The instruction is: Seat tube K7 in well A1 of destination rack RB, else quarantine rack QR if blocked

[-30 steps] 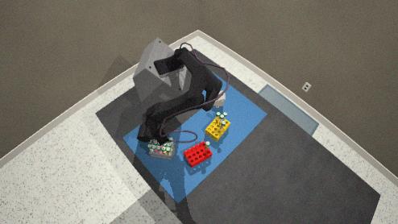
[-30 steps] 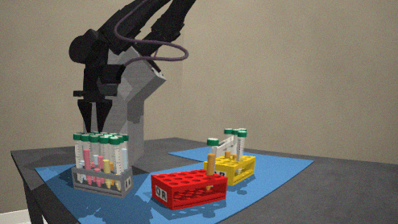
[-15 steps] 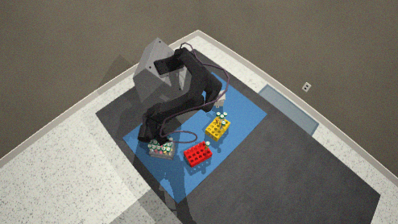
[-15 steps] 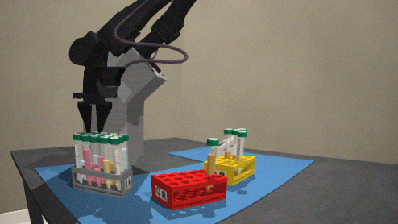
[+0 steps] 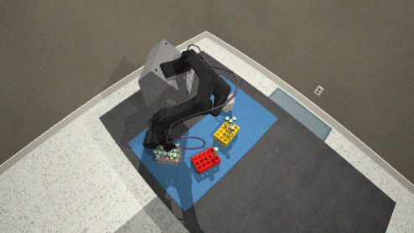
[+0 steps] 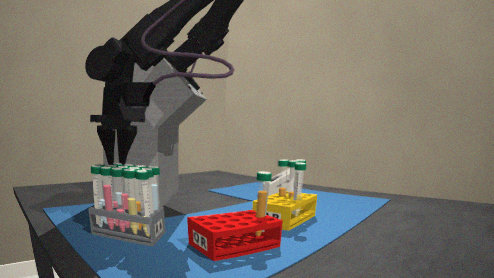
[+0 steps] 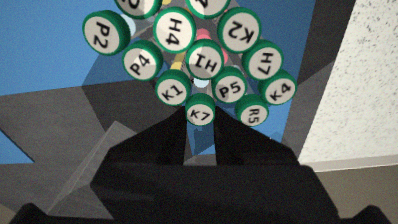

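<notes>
Gripper points down over grey rack RA, fingers pinching the cap of tube K7. K7 stands at the cluster's edge, beside K1 and P5.

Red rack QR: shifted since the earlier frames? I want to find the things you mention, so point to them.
No. Red rack QR (image 5: 205,160) (image 6: 235,235) sits at the same spot on the blue mat (image 5: 251,110) (image 6: 345,212), same angle too, in both top and exterior views.
</notes>
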You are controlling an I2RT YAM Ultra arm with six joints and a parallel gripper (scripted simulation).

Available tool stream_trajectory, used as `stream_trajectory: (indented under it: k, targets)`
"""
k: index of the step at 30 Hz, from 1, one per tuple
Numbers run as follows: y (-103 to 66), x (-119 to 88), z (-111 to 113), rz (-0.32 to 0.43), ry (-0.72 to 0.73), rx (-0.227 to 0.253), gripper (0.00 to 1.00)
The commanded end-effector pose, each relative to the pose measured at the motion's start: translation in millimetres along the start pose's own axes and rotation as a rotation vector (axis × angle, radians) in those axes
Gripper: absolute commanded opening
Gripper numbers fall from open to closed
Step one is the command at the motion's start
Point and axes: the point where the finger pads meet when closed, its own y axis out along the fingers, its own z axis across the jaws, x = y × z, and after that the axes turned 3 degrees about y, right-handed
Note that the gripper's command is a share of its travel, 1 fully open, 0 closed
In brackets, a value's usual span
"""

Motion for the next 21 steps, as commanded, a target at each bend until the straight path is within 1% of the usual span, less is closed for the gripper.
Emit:
stream_trajectory:
  k: [1,19,21]
  targets:
    - [-10.6,19.0,-9.6,-0.042,-0.010,-0.020,0.00]
    - [-10.6,19.0,-9.6,-0.042,-0.010,-0.020,0.00]
    - [-12.7,18.1,-8.9,-0.039,-0.020,-0.018,0.00]
